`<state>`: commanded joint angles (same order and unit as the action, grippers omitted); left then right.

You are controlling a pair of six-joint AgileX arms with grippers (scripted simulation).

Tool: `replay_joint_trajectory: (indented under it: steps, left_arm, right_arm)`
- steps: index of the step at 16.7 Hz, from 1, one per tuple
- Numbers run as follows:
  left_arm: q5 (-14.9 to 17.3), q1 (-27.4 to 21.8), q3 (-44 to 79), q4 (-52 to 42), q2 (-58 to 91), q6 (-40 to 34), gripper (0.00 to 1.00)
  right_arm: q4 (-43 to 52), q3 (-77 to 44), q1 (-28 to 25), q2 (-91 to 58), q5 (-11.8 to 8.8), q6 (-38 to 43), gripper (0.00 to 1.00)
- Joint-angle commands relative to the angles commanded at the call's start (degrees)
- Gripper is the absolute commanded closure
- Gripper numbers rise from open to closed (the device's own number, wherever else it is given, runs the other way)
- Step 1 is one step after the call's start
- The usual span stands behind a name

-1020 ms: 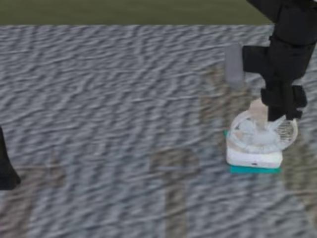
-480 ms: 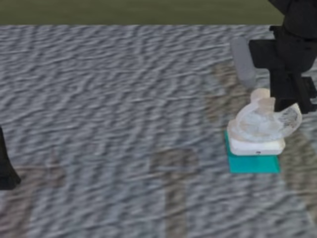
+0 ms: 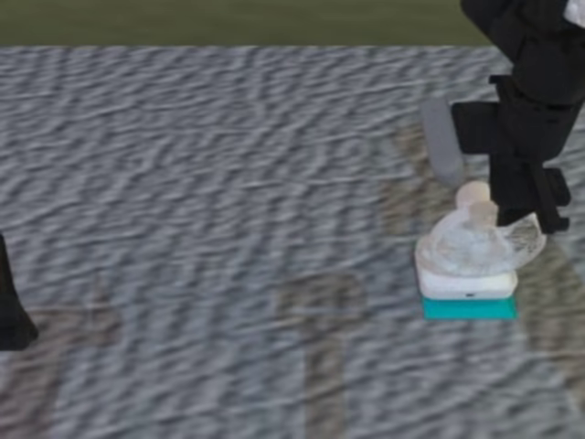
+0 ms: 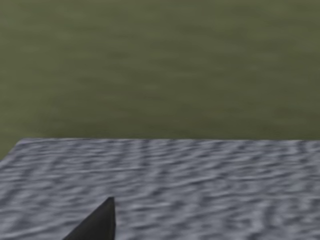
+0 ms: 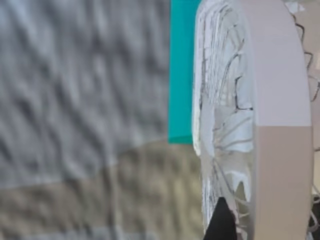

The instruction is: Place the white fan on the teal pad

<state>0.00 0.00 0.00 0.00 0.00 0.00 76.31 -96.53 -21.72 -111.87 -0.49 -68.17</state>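
The right gripper [image 3: 530, 219] hangs at the far right of the top view, a little above mid-height, its dark fingers reaching down onto the rim of the round head of the white fan [image 3: 468, 265]. Whether the jaws are clamped on that rim or merely beside it cannot be told: the black wrist body covers them from above. In the right wrist view only one dark fingertip [image 5: 220, 222] shows at the lower edge, lying against the fan's wire grille [image 5: 222, 120], which fills the right half of that picture.

The fan stands with its rounded white base on the teal pad [image 3: 468, 309], right of centre and just below mid-height in the top view. The base covers most of the pad, leaving a narrow teal strip along the pad's lower edge. The head leans toward the upper right, against the gripper. In the right wrist view a teal band [image 5: 182, 70] shows beside the grille.

The table [image 3: 228, 183] carries a grey rippled surface, with the arm's shadow falling over it near the fan.

The left gripper [image 3: 11, 311] sits parked at the left edge of the top view, below mid-height; only a dark tip [image 4: 97, 225] of it appears in the left wrist view, so its jaw state cannot be told.
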Motion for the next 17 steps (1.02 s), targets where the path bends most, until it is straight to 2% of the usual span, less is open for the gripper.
replay_joint_trajectory:
  steps: [4, 17]
  left_arm:
    - [0.0, 0.0, 0.0, 0.0, 0.0, 0.0, 0.0]
    - [0.0, 0.0, 0.0, 0.0, 0.0, 0.0, 0.0]
  right_arm:
    - [-0.13, 0.13, -0.01, -0.02, 0.0, -0.03, 1.0]
    - [-0.13, 0.13, -0.01, -0.02, 0.0, -0.03, 0.02]
